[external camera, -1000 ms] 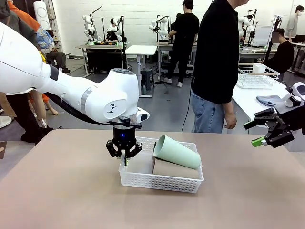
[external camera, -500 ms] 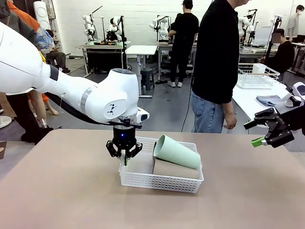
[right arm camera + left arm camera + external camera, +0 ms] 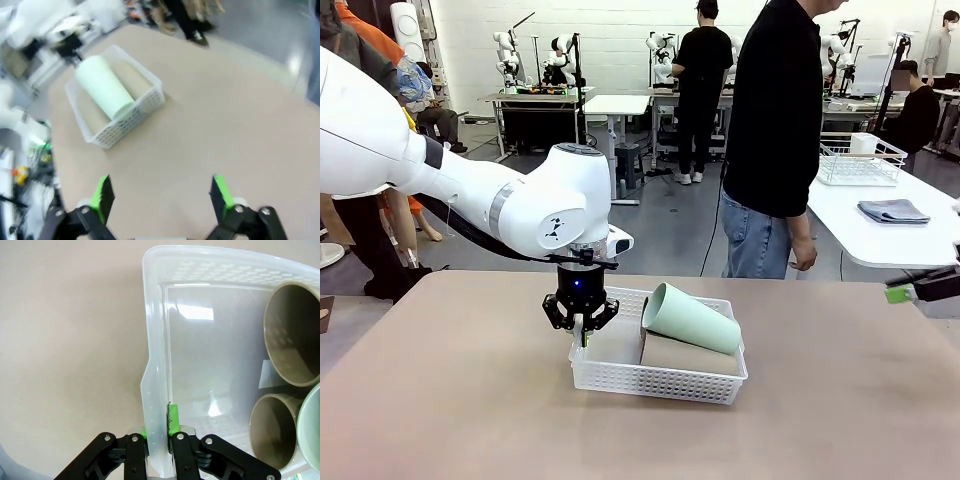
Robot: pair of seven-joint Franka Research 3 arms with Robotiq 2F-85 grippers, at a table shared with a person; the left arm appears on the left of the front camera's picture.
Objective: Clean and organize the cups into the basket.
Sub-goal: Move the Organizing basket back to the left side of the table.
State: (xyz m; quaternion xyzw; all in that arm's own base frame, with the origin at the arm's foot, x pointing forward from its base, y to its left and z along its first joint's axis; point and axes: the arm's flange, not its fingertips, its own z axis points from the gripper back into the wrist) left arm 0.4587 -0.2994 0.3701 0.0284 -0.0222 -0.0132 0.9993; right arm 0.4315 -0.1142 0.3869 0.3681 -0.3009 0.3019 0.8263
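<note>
The white mesh basket (image 3: 655, 381) stands at the middle of the tan table. A mint green cup (image 3: 690, 318) lies tilted on top of a brown cup (image 3: 685, 355) inside it. My left gripper (image 3: 582, 335) points straight down at the basket's left end, shut on the basket's wall. The left wrist view shows that grip from above: the fingers (image 3: 174, 421) pinch the wall (image 3: 155, 340), with two brown cup mouths (image 3: 295, 335) (image 3: 274, 430) and the mint cup's rim (image 3: 312, 435) inside. My right gripper (image 3: 162, 195) stands open and holds nothing, high over the table, far from the basket (image 3: 125, 125). Its green pad (image 3: 898, 294) shows at the front view's right edge.
A person in a black top (image 3: 775, 140) stands at the table's far side, hands down. Behind on the right, a white side table carries a wire basket (image 3: 860, 160) and a folded grey cloth (image 3: 892, 210). Bare tan tabletop (image 3: 470, 420) surrounds the basket.
My right gripper has pulled back to the right, almost out of the front view. The left gripper, basket and cups have not moved.
</note>
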